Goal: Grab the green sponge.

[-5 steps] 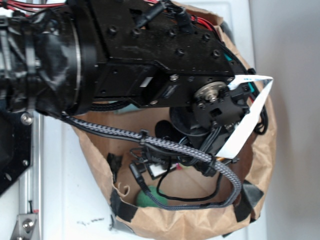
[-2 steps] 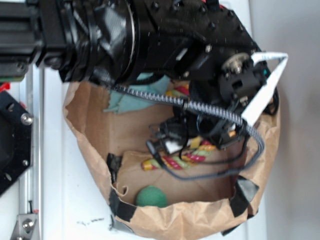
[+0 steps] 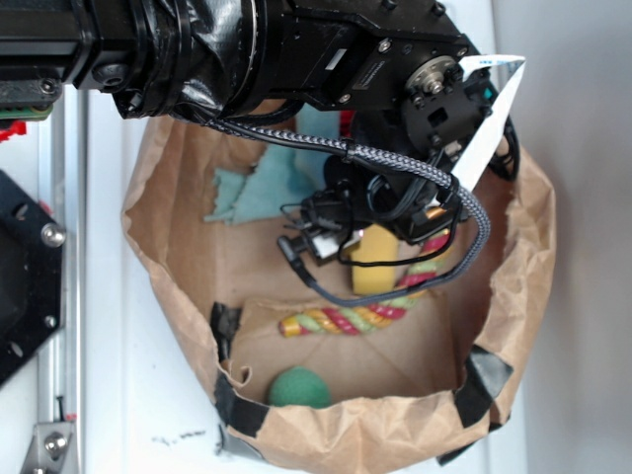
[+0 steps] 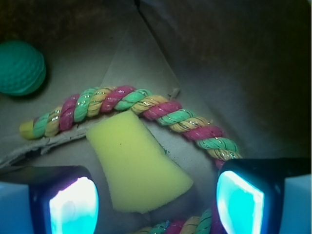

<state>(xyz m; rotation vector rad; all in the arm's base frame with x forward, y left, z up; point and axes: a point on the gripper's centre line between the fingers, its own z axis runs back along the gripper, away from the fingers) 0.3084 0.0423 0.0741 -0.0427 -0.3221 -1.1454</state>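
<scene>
green sponge (image 4: pixel 138 163): yellow (dark green showing at its edge)
rope (image 4: pixel 146 105): twisted pink, green and yellow strands
ball (image 4: pixel 20 67): dark green, dimpled
cloth (image 3: pixel 265 186): pale teal
bag (image 3: pixel 178 237): brown paper, black tape patches
claw (image 4: pixel 156 202): black, pads glowing cyan

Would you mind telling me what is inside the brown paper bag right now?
Inside the paper bag: the yellow sponge, a multicoloured rope, a green ball and a pale teal cloth. The open gripper hangs above the sponge. The arm hides the rest of the bag's upper part.
</scene>
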